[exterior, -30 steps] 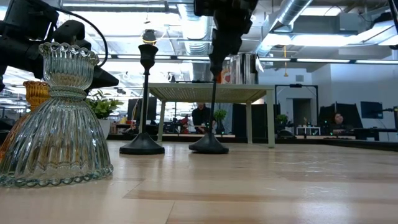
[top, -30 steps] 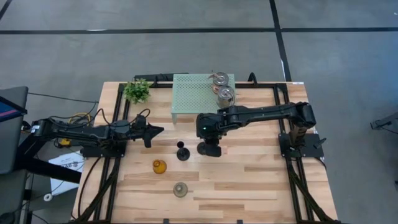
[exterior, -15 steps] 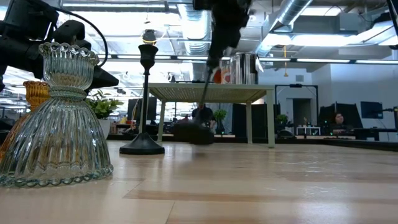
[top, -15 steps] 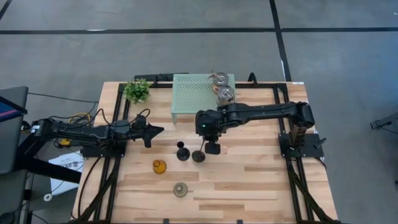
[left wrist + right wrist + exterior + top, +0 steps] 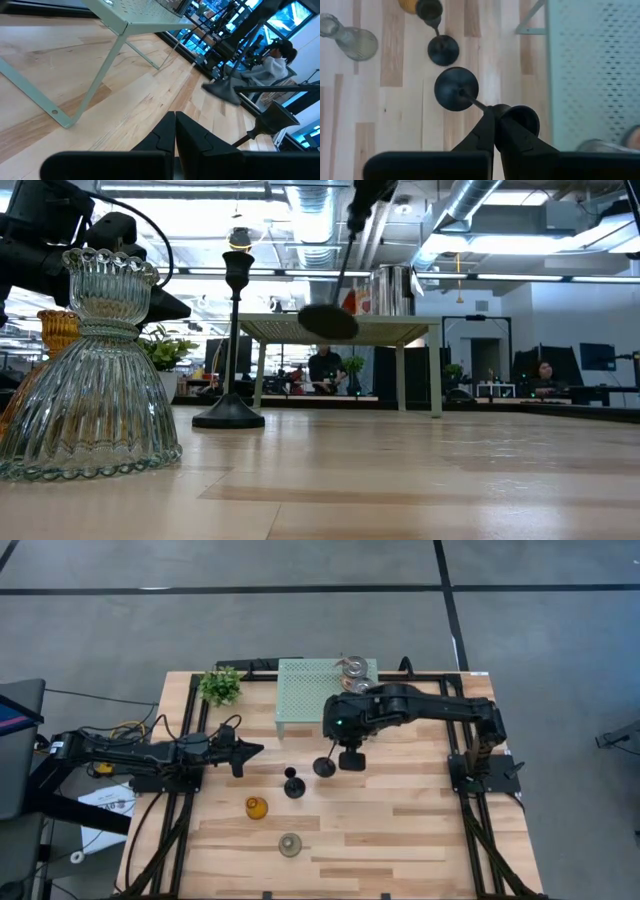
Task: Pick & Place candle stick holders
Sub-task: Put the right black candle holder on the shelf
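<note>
Currently the pale green perforated rack (image 5: 310, 690) at the bench's (image 5: 400, 830) far edge carries two silvery jar-like holders (image 5: 353, 666). Right claw (image 5: 349, 759) is clamped on the stem of one black candle stick holder (image 5: 325, 767), tilted and clear of the bench beside the rack. Second black holder (image 5: 293, 785) stands upright nearby; amber holder (image 5: 256, 807) and clear ribbed glass holder (image 5: 290, 844) sit nearer the front. Left claw (image 5: 255, 750) waits, fingers together, empty.

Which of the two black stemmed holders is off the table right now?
The one in the right gripper, black holder, hangs tilted above the wood. The other black holder stands upright on the table.
</note>
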You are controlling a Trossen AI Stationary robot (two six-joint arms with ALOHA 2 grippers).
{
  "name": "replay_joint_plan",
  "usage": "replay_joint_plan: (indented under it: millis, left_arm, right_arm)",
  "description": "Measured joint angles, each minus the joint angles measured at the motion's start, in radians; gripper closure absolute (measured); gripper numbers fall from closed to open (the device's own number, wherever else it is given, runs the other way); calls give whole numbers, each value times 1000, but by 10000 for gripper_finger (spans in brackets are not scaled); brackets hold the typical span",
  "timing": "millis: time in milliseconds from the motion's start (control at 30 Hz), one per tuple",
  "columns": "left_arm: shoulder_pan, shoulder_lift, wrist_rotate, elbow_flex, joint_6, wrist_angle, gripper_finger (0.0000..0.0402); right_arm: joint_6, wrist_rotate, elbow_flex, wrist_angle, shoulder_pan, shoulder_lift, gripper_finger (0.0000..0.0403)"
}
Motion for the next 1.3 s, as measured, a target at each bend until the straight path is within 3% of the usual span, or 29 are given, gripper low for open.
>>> replay_joint_plan:
  millis: [433,667,800,1300]
  left_arm:
    - [0,0,0,0,0,0,390]
    - [0,0,0,0,0,2,390]
    - [0,0,0,0,0,2,390]
    - [0,0,0,0,0,2,390]
  right_arm:
    - [-62,162,265,-196,-15,0,403]
    - [-226,224,261,-127,-70,2,403]
    - [-292,310,254,-116,-101,16,403]
    - [-339,226,266,-123,-208,17,403]
